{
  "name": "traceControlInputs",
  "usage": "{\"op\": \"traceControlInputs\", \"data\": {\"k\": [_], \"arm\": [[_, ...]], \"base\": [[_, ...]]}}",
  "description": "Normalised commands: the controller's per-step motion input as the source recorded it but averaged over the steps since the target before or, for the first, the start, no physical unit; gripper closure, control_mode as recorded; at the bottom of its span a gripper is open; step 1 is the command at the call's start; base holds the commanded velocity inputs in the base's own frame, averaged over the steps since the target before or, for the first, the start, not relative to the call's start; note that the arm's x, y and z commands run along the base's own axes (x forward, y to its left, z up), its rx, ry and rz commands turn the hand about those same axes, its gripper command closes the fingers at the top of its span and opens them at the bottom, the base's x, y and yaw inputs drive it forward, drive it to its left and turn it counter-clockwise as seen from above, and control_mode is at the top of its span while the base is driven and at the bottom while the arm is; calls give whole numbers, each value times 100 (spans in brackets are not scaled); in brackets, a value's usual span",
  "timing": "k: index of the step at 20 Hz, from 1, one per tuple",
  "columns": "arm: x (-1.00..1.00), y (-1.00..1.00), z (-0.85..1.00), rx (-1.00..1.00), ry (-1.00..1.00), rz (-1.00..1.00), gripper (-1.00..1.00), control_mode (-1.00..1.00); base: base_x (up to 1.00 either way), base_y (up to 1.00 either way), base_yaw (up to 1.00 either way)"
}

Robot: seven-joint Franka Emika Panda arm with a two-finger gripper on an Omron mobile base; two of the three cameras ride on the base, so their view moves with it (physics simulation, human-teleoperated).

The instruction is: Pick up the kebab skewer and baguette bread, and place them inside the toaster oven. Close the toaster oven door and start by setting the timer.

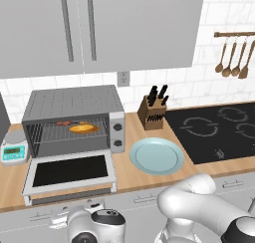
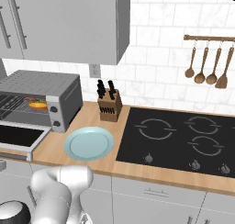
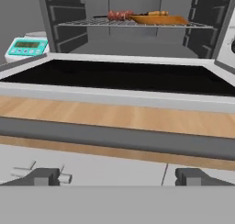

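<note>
Your kebab skewer (image 3: 120, 15) and baguette bread (image 3: 158, 19) lie side by side on the wire rack inside the toaster oven (image 1: 74, 105). The toaster oven door (image 3: 114, 81) hangs flat open, and your gripper (image 3: 120, 177) hovers low before its handle, jaws wide, holding nothing.

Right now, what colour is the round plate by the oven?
Light blue plate, clearest in the left base view.

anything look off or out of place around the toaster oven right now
Nothing spilled or damaged. The toaster oven door hangs fully open over the counter edge, with the baguette bread and kebab skewer lying on the rack inside the toaster oven.
</note>
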Motion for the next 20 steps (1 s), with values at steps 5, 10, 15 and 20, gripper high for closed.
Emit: {"op": "traceControlInputs", "data": {"k": [5,10,15,20], "arm": [[29,0,0,0,0,0,-100,-100],[16,0,-7,0,0,0,-100,-100],[5,0,-11,0,0,0,-100,-100],[1,1,-3,0,0,0,-100,-100]], "base": [[0,0,0],[0,0,0],[0,0,0],[0,0,0]]}}
